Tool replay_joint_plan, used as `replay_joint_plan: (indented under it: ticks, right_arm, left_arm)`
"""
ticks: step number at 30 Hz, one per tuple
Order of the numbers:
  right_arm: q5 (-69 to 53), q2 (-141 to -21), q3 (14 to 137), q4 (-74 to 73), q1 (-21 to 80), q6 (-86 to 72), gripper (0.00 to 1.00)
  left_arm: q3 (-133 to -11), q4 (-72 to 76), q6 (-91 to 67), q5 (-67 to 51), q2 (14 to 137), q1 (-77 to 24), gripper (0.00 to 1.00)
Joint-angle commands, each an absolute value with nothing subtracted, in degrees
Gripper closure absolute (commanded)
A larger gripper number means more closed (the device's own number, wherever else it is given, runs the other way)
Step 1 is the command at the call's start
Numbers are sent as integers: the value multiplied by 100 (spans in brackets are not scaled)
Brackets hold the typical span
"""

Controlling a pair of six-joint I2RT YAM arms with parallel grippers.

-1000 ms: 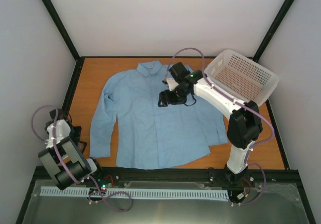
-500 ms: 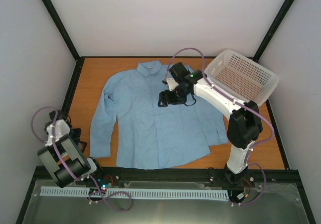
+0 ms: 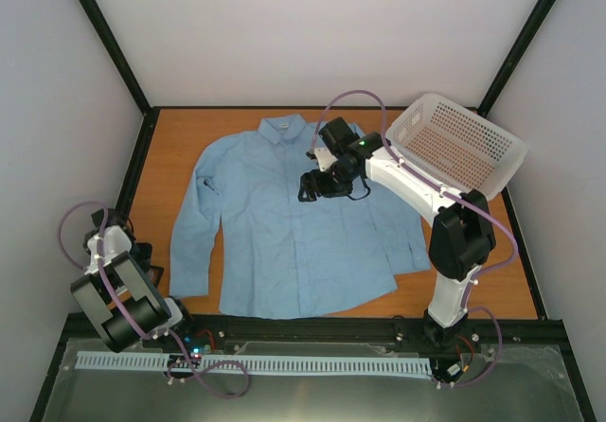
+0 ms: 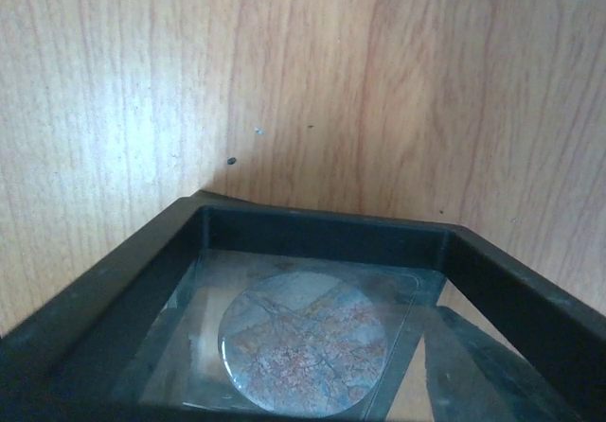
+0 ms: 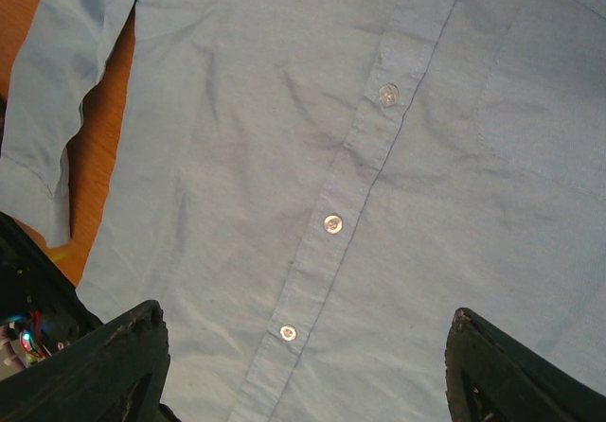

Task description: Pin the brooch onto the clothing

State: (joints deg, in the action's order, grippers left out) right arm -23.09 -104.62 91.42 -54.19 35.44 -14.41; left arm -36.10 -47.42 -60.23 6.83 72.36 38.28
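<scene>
Blue shirt lies flat, unpinned. The brooch sits in the black tray at eight o'clock, under the left gripper, whose spread I cannot tell. The right gripper hangs spread above the buttons. Pickup and pinning remain.

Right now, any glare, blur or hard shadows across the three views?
Left wrist: pale glare on the wooden tabletop, near rim of the small black square tray blurred, round mottled brooch hazy. Right wrist: light blue button-up shirt sharp, claw fingertips dark. Top external: even light, no hard shadows.
</scene>
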Motion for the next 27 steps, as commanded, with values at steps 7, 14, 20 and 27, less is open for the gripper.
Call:
replay_joint_plan:
  ticks: [7,14,20,27]
  right_arm:
    - [-2303,-10365,9074,-5366,3584,-1424,22]
    - [-2302,-10354,9058,-5370,3585,-1408,22]
    - [-2292,-10336,9040,-5366,3586,-1403,22]
    - [-2290,-10333,9039,-5370,3581,-1398,22]
  left_arm:
    - [-3633,-4758,-5996,729,7151,3892,41]
    - [-3637,-4799,-6029,747,7033,3885,49]
    - [-3613,-4791,-6067,731,7034,3889,39]
    - [-3569,-4654,-6051,621,7164,3890,38]
